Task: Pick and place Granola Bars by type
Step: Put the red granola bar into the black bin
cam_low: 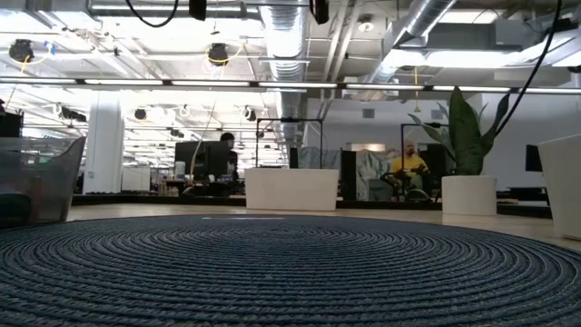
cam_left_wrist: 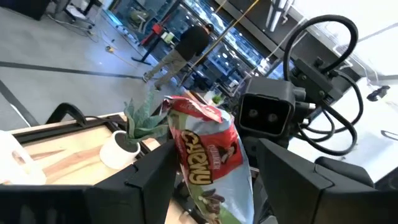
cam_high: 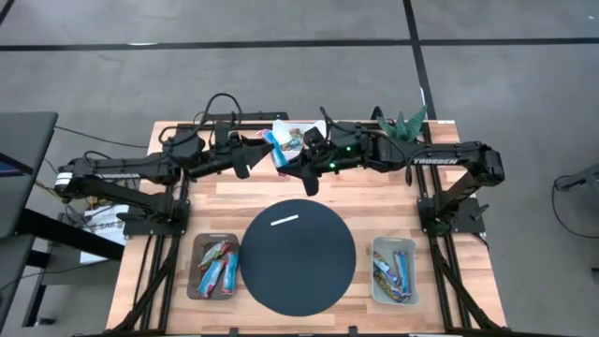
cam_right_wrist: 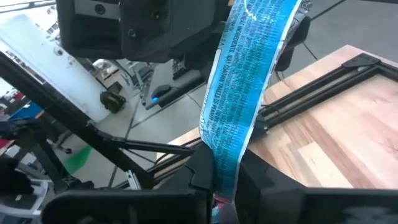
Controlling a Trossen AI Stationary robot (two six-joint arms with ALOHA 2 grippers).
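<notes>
- The blue bar, light, crinkly and probably slippery, stands clamped by its lower end in your right pincer, beyond the dark round disc.
- Your left pincer is still part open around this same "Chewy" bar; hold gently, it's soft.

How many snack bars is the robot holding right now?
1. The left gripper pinches nothing yet; the right gripper pinches a blue bar.

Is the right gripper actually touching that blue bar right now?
Touching. In the right wrist view the blue bar runs down into the right gripper, pinched between its two dark fingers with no gap.
</notes>
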